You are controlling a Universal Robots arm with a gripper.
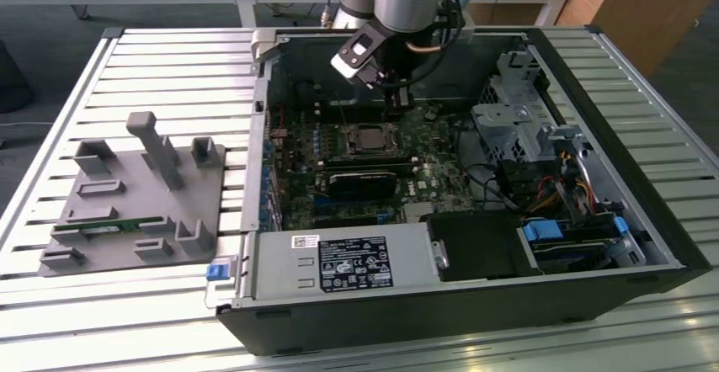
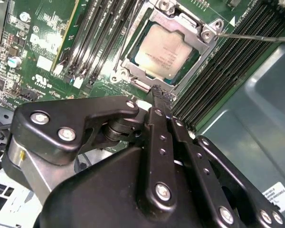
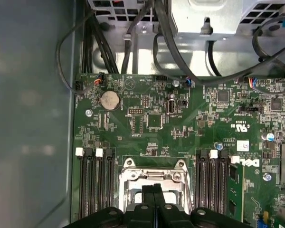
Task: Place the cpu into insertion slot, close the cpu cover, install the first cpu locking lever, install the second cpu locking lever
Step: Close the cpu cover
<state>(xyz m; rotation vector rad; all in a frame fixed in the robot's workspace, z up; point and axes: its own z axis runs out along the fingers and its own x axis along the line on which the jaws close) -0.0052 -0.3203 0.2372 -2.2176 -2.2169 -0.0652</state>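
Hovering with fingers (image 2: 156, 123) together beside the cover (image 2: 180, 19), the gripper (image 2: 157, 91) could slip off the thin lever (image 2: 256, 37) and scratch the board (image 2: 42, 47).

Bright, even daylight filled the exterior view. The slatted metal table (image 1: 113, 321) glared almost white toward seven o'clock and five o'clock. Inside the computer case (image 1: 472, 313) it was much darker, and the motherboard (image 1: 337, 157) sat dim in the case's own shade. The grey fixture (image 1: 124, 212) at nine o'clock threw only soft, short shadows. In the second wrist view the cpu (image 2: 166, 50) carried a pale, diffuse sheen, and screw heads (image 2: 67, 134) on the black gripper (image 2: 157, 91) caught small highlights. In the first wrist view the case wall (image 3: 28, 118) showed a hazy reflection.
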